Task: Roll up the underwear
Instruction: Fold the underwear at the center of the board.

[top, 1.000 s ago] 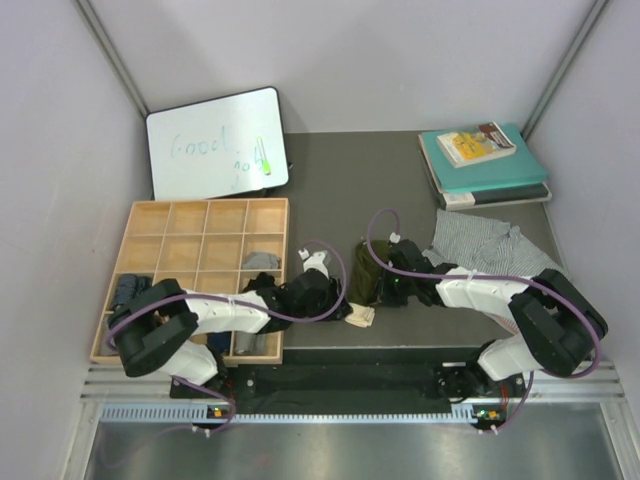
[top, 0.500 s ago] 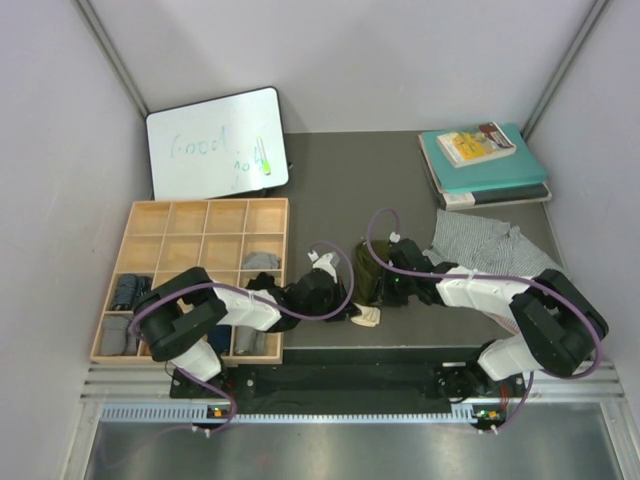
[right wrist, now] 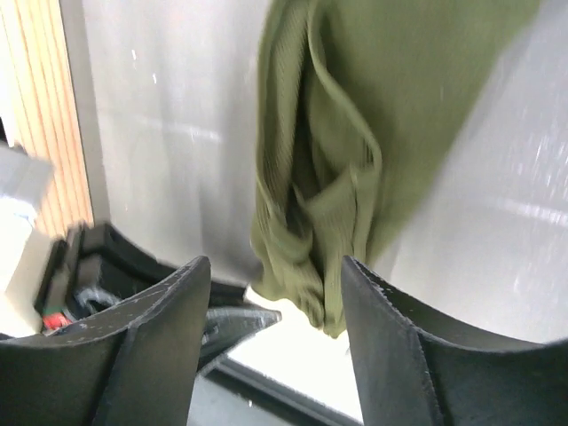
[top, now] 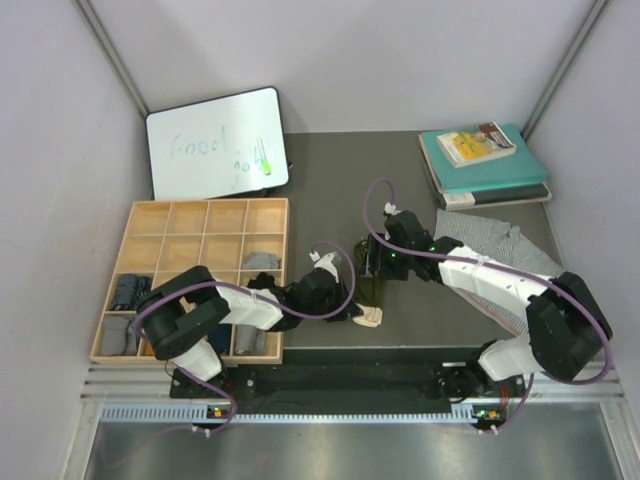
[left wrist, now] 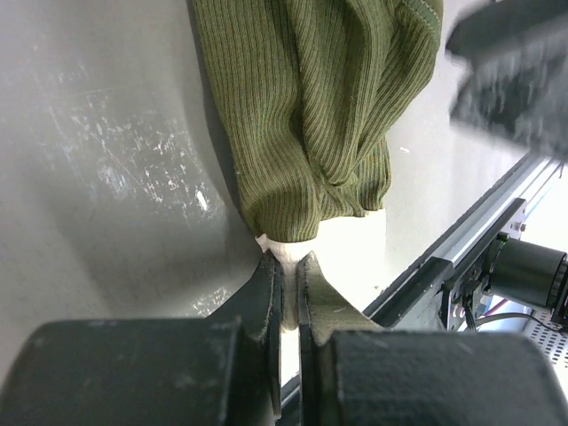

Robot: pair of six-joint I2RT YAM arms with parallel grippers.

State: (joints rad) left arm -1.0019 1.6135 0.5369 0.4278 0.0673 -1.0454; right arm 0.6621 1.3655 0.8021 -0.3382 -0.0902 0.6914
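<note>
Near the 6 o'clock edge of the table [top: 320, 180], a little short of its middle, lies the olive green underwear [top: 364, 284]. It is a ribbed, rumpled bundle running from 12 to 6 o'clock, with its cream waistband [top: 369, 318] poking out at the 6 o'clock end.

The left gripper [left wrist: 288, 263] reaches in low from 9 o'clock. Its jaws are pressed together on that cream waistband with only a thin sliver of cloth between them, and the olive folds bunch just beyond the tips.

The right gripper [right wrist: 275, 266] stands over the garment's 12 o'clock end with its jaws spread wide and nothing caught between them. In its wrist view the olive cloth lies beyond the two fingers [right wrist: 169, 355], and I cannot tell whether they touch it.

At 3 o'clock of the olive piece, the grey-and-white patterned underwear [top: 500, 235] lies spread and crumpled, partly under the right arm.

On the table's 9 o'clock side sits a wooden compartment tray [top: 205, 205], its near end partly covered by the left arm. A light grey cloth roll [top: 262, 260] fills a compartment on the tray's 3 o'clock side. A dark bundle [top: 128, 290] and another grey bundle [top: 115, 335] sit in compartments on its 9 o'clock side.

A whiteboard [top: 215, 140] with green writing sits at 11 o'clock of the table. A stack of teal books [top: 495, 170] sits at 1 o'clock, with a yellow-covered book [top: 475, 143] on top.
</note>
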